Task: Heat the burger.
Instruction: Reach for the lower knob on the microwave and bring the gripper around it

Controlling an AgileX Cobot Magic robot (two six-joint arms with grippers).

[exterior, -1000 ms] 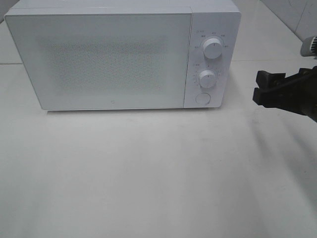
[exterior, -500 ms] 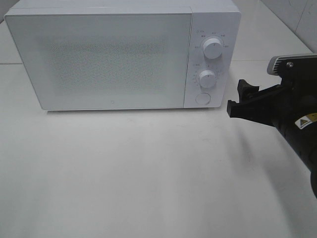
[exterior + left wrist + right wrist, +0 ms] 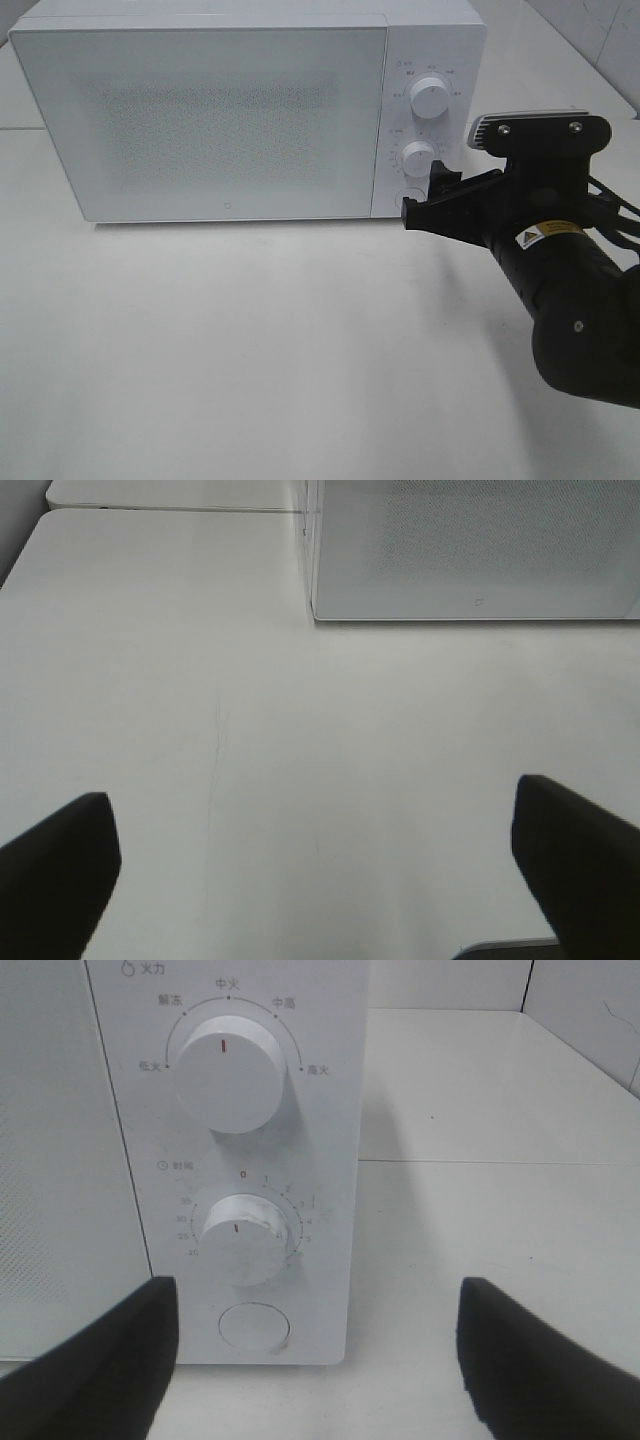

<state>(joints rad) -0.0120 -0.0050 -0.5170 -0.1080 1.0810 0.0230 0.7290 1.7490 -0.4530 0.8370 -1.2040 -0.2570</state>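
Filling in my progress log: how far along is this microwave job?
Done: nothing visible; microwave door shut, no burger in view. In hand: right gripper, jaws open, facing the round button. Remaining: heating; whether the burger is inside can't be told.

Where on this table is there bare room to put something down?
The wide stretch of table in front of the microwave door is bare. It is crowded at the microwave's control panel, where the right gripper hovers open.

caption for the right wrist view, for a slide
Open right gripper faces the white microwave's control panel, near its timer knob and round button
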